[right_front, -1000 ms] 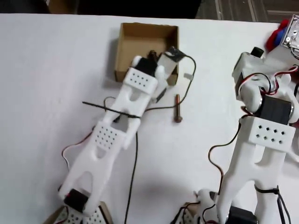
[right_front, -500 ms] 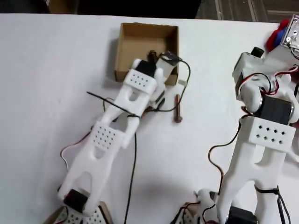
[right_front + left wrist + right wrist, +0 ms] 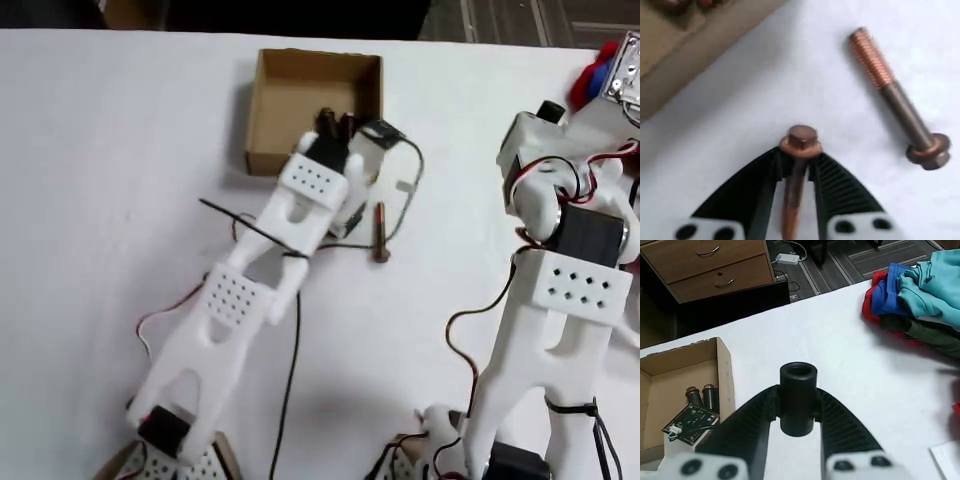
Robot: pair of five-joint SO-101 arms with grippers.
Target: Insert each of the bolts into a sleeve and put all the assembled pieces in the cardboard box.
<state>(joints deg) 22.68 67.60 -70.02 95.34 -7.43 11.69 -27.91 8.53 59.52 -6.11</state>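
Observation:
My left gripper (image 3: 799,160) is shut on a copper bolt (image 3: 801,139), whose hex head pokes out past the fingertips, just above the table. A second copper bolt (image 3: 895,97) lies loose on the white table beside it, to the right of my left arm (image 3: 310,185) and below the box's near right corner as the loose bolt (image 3: 380,232) shows from above. The cardboard box (image 3: 262,110) holds two dark assembled pieces (image 3: 701,394). My right gripper (image 3: 797,400) is shut on a black sleeve (image 3: 798,390), held upright well off to the right of the box (image 3: 725,365).
A pile of coloured clothes (image 3: 920,295) lies at the table's far right corner. Black and red cables (image 3: 290,350) trail from the left arm across the table. The right arm (image 3: 575,270) stands raised at the right side.
My left arm has shifted a little to the right along the box's near edge, with the bolt still held. The right arm and the loose bolt have not moved.

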